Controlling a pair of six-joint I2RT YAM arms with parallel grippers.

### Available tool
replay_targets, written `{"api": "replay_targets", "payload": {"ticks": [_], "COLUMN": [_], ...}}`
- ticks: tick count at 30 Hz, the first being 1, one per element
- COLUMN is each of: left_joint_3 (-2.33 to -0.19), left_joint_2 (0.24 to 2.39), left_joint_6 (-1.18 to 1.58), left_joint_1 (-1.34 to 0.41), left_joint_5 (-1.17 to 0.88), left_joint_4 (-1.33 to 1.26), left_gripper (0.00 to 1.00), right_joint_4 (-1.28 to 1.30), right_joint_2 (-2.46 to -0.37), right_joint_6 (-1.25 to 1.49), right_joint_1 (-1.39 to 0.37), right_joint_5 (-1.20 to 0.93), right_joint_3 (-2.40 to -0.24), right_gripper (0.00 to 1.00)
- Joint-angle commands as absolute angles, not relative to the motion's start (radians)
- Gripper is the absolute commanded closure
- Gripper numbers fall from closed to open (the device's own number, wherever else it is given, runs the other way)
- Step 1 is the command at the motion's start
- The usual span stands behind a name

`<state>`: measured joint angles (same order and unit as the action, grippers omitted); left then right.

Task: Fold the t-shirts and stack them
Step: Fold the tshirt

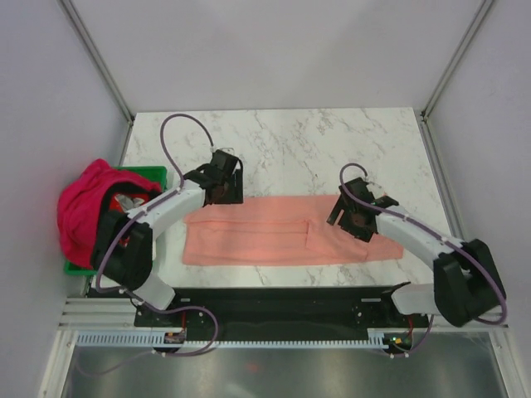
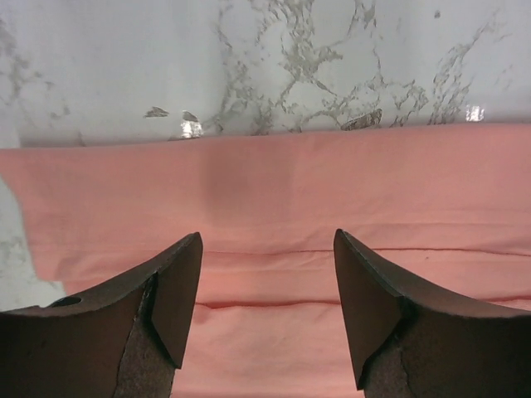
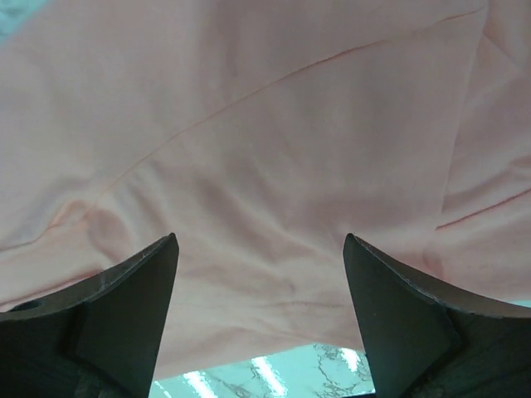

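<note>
Marble table (image 1: 282,141) under salmon-pink t-shirt (image 1: 265,240), magenta-pink t-shirt (image 1: 83,215) over green crate (image 1: 149,174), both arms' jaws apart.

Top camera looks down from the near side; both wrist cameras look closely at the shared shirt (image 1: 265,236).

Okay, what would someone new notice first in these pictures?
A salmon shirt lies folded into a long strip across the near half of the table, the left gripper and right gripper open over its two ends. A magenta shirt is heaped over a green crate at the left edge.
</note>
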<state>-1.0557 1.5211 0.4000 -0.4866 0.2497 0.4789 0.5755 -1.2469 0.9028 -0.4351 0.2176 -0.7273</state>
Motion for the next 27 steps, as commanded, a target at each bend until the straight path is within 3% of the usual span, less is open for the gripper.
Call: {"api": "replay_targets", "payload": {"ticks": [1, 7, 13, 17, 22, 27], "left_joint_3": [-1.126, -1.175, -1.026, -0.855, -0.815, -0.859], "left_joint_2": [1.674, 1.85, 1.787, 1.734, 1.775, 1.799], "left_joint_6": [0.465, 0.534, 0.687, 0.855, 1.05, 1.089], "left_joint_1": [-0.502, -0.512, -0.512, -0.575, -0.727, -0.752], "left_joint_5": [0.164, 0.144, 0.02, -0.248, -0.423, -0.419], "left_joint_4": [0.52, 0.604, 0.594, 0.409, 0.234, 0.193], "left_gripper": [0.28, 0.33, 0.32, 0.32, 0.31, 0.3], "right_joint_4": [0.563, 0.491, 0.497, 0.61, 0.67, 0.448], "right_joint_2": [-1.426, -1.731, -2.106, -2.479, -2.798, -2.844], "right_joint_6": [0.873, 0.819, 0.707, 0.649, 0.58, 0.626], "right_joint_1": [-0.426, -0.374, -0.305, -0.334, -0.385, -0.382], "right_joint_5": [0.259, 0.219, 0.157, 0.032, -0.11, -0.211], "right_joint_3": [-0.808, -0.948, -1.338, -1.871, -2.491, -2.476], "right_gripper": [0.11, 0.09, 0.1, 0.12, 0.08, 0.02]}}
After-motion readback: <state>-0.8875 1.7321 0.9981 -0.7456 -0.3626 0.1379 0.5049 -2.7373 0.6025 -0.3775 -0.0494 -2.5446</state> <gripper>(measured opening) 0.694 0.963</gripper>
